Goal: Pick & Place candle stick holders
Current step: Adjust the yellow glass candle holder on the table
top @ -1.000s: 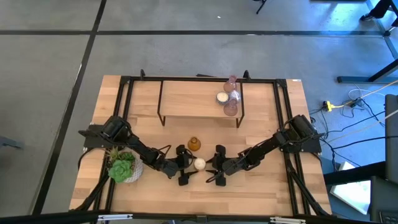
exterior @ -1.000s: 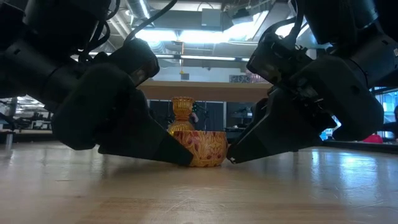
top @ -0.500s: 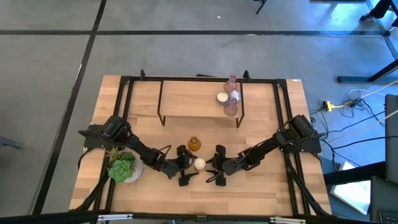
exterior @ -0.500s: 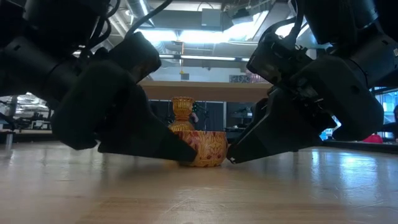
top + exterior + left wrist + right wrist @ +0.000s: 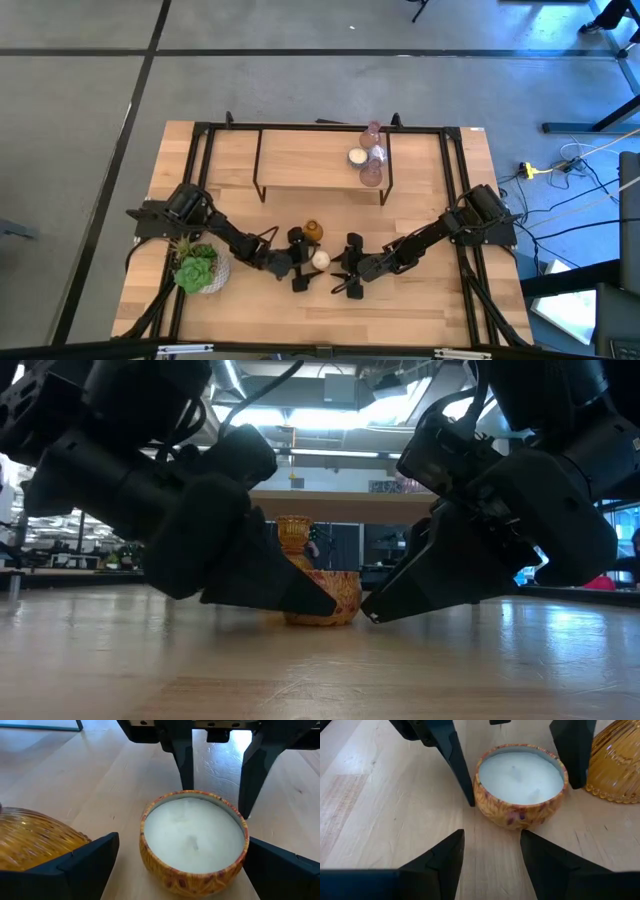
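Observation:
A small round holder filled with white wax, its wall patterned orange and pink (image 5: pixel 320 260) (image 5: pixel 192 837) (image 5: pixel 521 782), stands on its base on the table near the middle. An amber-gold ribbed holder (image 5: pixel 313 232) (image 5: pixel 30 840) (image 5: pixel 617 762) stands just beyond it. My left gripper (image 5: pixel 302 262) (image 5: pixel 184 838) is open and low on the table, one finger on each side of the wax-filled holder. My right gripper (image 5: pixel 343 272) (image 5: pixel 492 840) is open and faces it from the table's right, with its fingertips just short of the holder. My left gripper comes level from the table's left, a finger on each side of the wax-filled holder. One finger's inner side lies right at the holder's wall (image 5: pixel 246 847); I cannot tell whether it touches. The other finger stands apart from the wall. The holder stands upright on the table.
A raised wooden shelf on black legs (image 5: pixel 300 160) at the far side carries several more small holders (image 5: pixel 368 158). A green succulent in a white pot (image 5: pixel 197 268) stands by the left arm. A black frame (image 5: pixel 200 170) runs around the table.
My left gripper has moved toward the table's right and a little toward the far edge. Its open fingers have come forward along both sides of the wax-filled holder. My right gripper has kept still.

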